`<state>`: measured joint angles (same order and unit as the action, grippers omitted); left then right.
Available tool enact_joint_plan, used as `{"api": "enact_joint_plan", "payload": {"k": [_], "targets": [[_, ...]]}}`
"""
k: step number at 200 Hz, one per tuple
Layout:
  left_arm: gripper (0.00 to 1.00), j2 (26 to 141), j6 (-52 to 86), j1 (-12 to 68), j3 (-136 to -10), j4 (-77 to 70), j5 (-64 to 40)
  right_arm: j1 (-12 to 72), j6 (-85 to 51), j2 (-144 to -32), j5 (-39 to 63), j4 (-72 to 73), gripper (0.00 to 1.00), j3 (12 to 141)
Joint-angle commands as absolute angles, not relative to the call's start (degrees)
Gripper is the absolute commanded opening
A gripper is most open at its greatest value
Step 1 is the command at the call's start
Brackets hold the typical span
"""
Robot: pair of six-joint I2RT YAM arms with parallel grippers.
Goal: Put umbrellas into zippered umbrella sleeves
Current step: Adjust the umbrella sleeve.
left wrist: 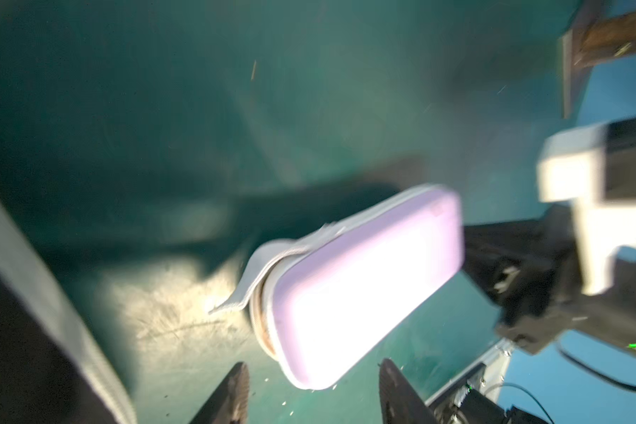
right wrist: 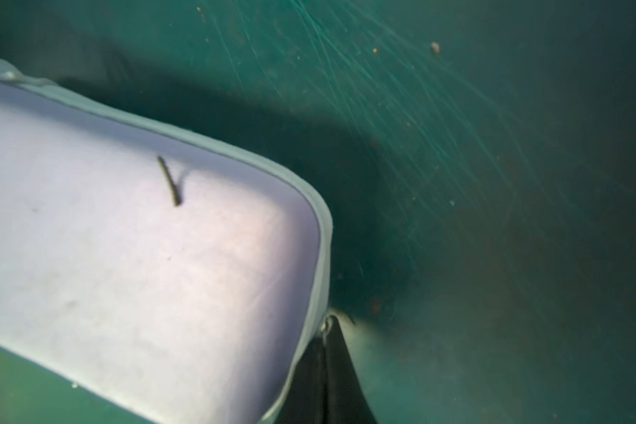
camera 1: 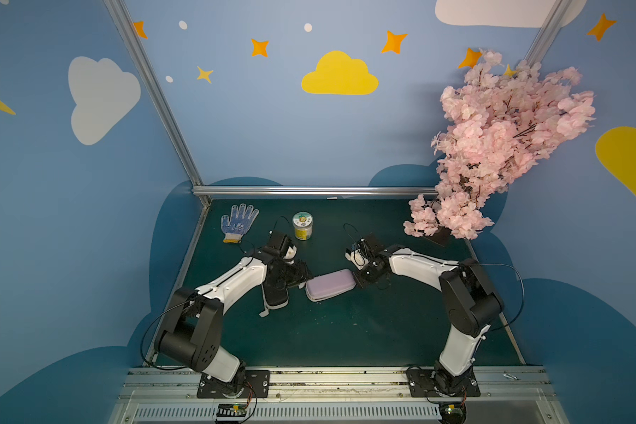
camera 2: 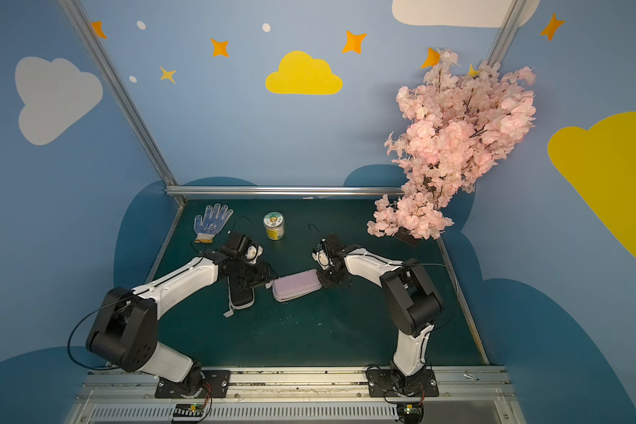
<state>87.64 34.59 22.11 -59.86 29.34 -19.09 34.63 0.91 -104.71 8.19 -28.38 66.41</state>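
The lilac sleeve (camera 1: 330,284) (camera 2: 296,284) lies closed on the green mat between my two arms. My left gripper (left wrist: 313,363) is open, and the sleeve's near end (left wrist: 364,286) sits just between its fingertips without being clamped. A grey pull strap (left wrist: 257,271) hangs off that end, beside a tan rim in the seam. My right gripper (right wrist: 325,325) is shut at the sleeve's other corner (right wrist: 144,257), pinching a small metal zip pull. The black sleeve (camera 1: 276,293) lies partly under my left arm. No umbrella is in view.
A blue-dotted white glove (camera 1: 237,222) and a small lidded jar (camera 1: 302,225) stand at the back left. A pink blossom branch (camera 1: 492,147) overhangs the back right corner. Aluminium rails and blue walls border the mat.
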Motion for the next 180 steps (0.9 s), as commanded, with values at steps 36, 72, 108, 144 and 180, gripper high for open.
{"api": "enact_joint_plan", "payload": {"k": [36,72,108,144,180], "targets": [[0.36,97.5,37.7,30.6,-67.8,21.7,-29.1,34.8,2.4,-104.4,6.9,-27.8,0.0,67.1],[0.26,104.4,50.1,32.0,-65.4,2.7,-37.8,34.7,0.8,-102.3,8.2,-24.5,0.0,65.0],[0.21,109.5,53.5,34.6,-65.3,-2.5,-38.2,34.8,0.6,-103.0,9.0,-24.0,0.0,65.2],[0.11,114.7,54.7,32.7,-60.8,-6.1,-36.2,34.7,0.2,-102.7,9.0,-23.3,0.0,64.1],[0.07,117.1,54.9,29.0,-56.9,-9.8,-34.5,34.9,-0.4,-101.3,7.8,-23.3,0.0,62.4]]}}
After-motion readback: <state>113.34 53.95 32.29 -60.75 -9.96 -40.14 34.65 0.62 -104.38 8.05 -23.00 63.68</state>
